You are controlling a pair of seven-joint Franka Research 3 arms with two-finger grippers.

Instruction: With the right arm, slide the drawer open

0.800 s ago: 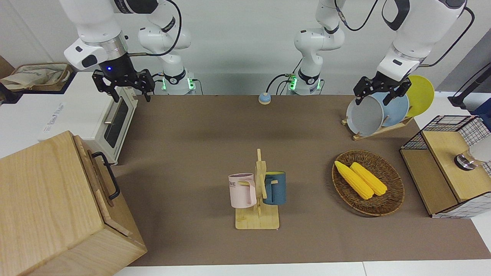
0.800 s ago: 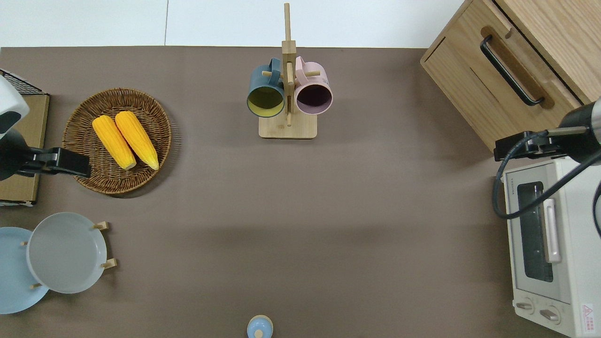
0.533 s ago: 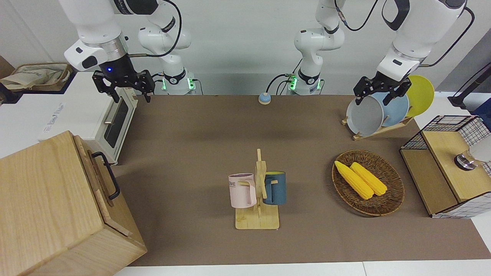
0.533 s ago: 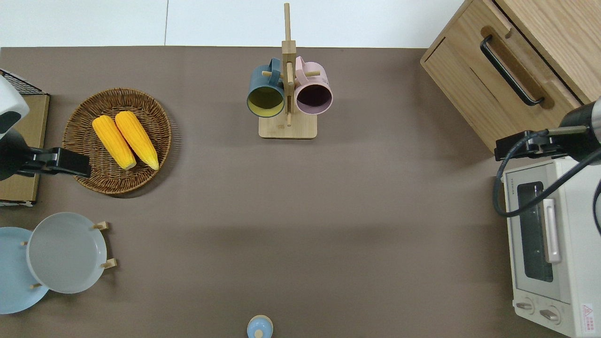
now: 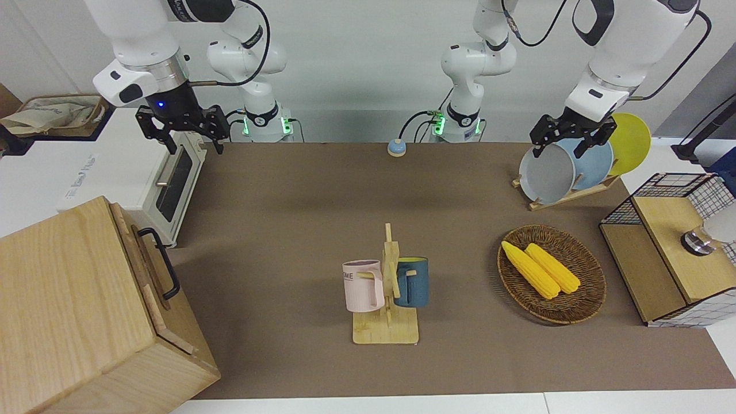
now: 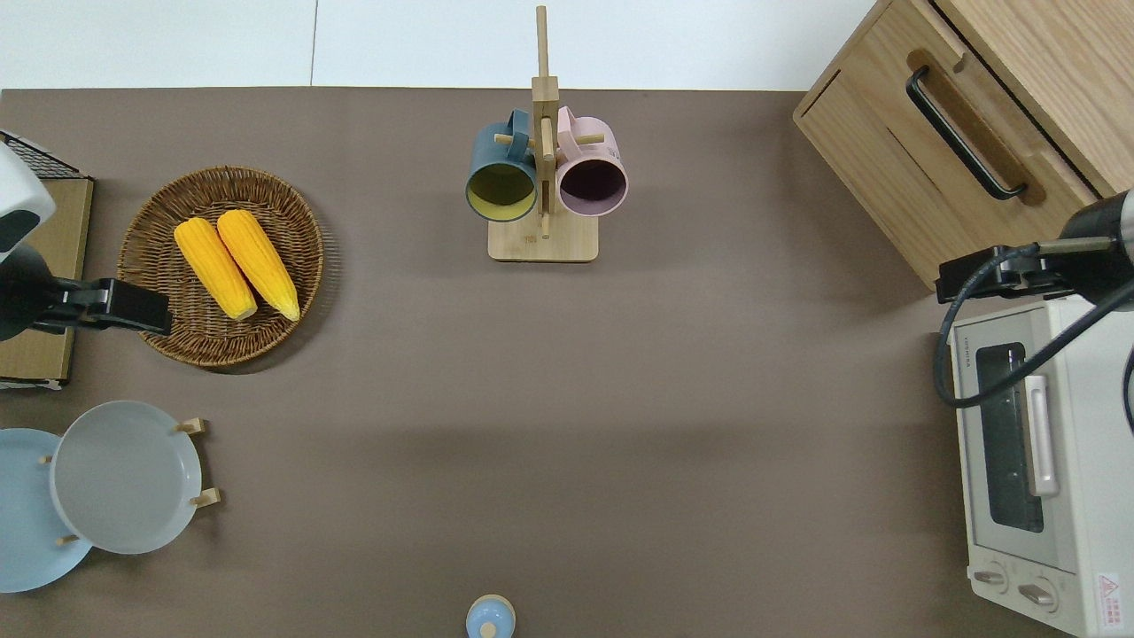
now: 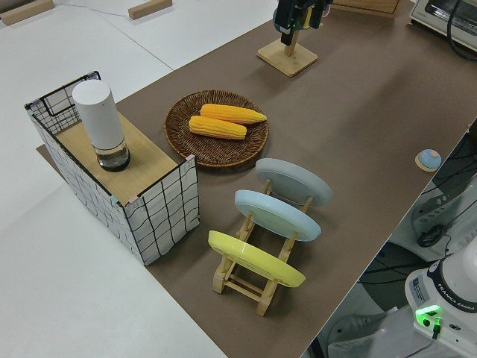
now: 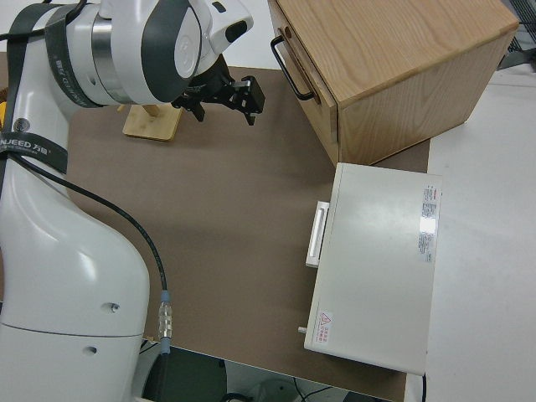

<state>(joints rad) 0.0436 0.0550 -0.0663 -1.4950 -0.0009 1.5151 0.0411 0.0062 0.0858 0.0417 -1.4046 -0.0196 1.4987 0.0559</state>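
Note:
The pale-wood cabinet (image 5: 75, 310) stands at the right arm's end of the table, at the edge farthest from the robots. Its wide shallow drawer (image 6: 974, 115) looks shut, and the black loop handle (image 5: 163, 262) faces the table's middle; the handle also shows in the overhead view (image 6: 961, 133) and the right side view (image 8: 289, 65). My right gripper (image 5: 194, 144) is open and empty, up in the air. In the overhead view it (image 6: 961, 282) is over the gap between the cabinet and the toaster oven, apart from the handle. It also shows in the right side view (image 8: 224, 102). The left arm is parked, its gripper (image 5: 559, 146) open.
A white toaster oven (image 5: 167, 172) stands beside the cabinet, nearer to the robots. A mug stand (image 5: 386, 330) with a pink and a blue mug is mid-table. A wicker basket (image 5: 575, 313) with two corn cobs, a plate rack (image 5: 552, 172) and a wire-mesh box (image 5: 661, 253) are at the left arm's end.
My right gripper has barely moved. The drawer and the left arm have not moved.

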